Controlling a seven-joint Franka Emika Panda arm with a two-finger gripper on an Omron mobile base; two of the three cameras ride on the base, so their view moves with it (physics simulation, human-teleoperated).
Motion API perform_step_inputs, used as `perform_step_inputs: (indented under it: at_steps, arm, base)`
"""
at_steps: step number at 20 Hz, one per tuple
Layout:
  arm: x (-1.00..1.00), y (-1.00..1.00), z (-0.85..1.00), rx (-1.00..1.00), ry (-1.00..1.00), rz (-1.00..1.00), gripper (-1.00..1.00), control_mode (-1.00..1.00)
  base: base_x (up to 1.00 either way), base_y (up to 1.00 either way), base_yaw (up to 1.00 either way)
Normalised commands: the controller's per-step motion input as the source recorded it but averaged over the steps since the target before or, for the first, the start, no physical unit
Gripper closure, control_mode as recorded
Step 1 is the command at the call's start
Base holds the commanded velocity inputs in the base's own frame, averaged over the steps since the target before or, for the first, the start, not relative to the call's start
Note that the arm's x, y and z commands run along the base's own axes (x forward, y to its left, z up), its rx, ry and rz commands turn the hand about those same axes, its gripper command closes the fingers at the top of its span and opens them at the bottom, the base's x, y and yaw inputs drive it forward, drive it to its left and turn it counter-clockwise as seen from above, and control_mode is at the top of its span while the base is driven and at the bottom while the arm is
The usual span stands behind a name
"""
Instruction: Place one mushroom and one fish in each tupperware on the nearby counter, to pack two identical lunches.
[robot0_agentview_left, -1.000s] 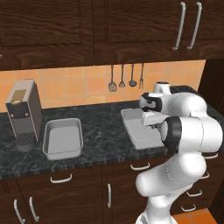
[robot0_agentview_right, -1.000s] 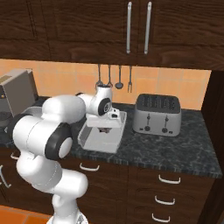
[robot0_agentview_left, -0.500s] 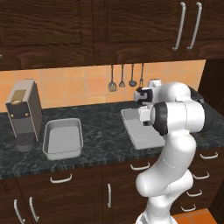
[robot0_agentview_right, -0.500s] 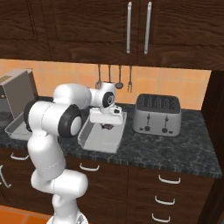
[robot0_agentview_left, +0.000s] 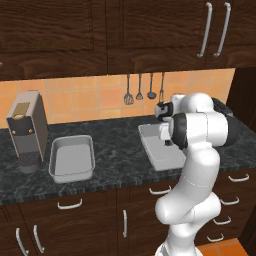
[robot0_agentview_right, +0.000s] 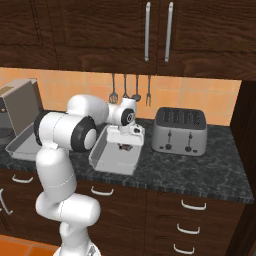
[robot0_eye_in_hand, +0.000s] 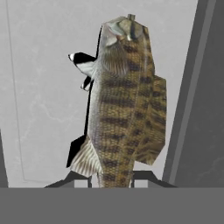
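Observation:
In the hand view a striped tan-grey fish (robot0_eye_in_hand: 124, 100) hangs nose down from my gripper (robot0_eye_in_hand: 111, 178), which is shut on its tail end. It hangs over the pale floor of a tupperware (robot0_eye_in_hand: 43, 87). In the right base view the gripper (robot0_agentview_right: 125, 146) hovers low inside this right-hand tupperware (robot0_agentview_right: 112, 164), also seen from the left (robot0_agentview_left: 150, 145). The other tupperware (robot0_agentview_left: 72, 140) lies empty farther left on the dark counter (robot0_agentview_left: 115, 145). No mushroom is in view.
A silver toaster (robot0_agentview_right: 180, 131) stands right of the tray under my hand. A tall coffee machine (robot0_agentview_left: 27, 131) sits at the counter's left end. Utensils (robot0_agentview_left: 145, 90) hang on the orange tiled wall, with dark cabinets overhead.
My arm's elbow has swung in toward the counter. The hand, still holding the fish, has sunk a little lower over the right-hand tupperware.

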Motion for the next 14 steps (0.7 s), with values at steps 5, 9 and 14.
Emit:
perform_step_inputs:
  at_steps: [5,9,14]
  arm:
    - [-0.04,0.0,-0.22,0.0,-0.11,0.0,1.0,-1.0]
    - [0.01,0.04,0.17,0.0,-0.23,0.0,1.0,-1.0]
    - [0.03,0.12,-0.04,0.0,-0.01,0.0,1.0,-1.0]
  base:
    - [0.0,0.0,0.0]
    - [0.0,0.0,0.0]
    - [0.0,0.0,0.0]
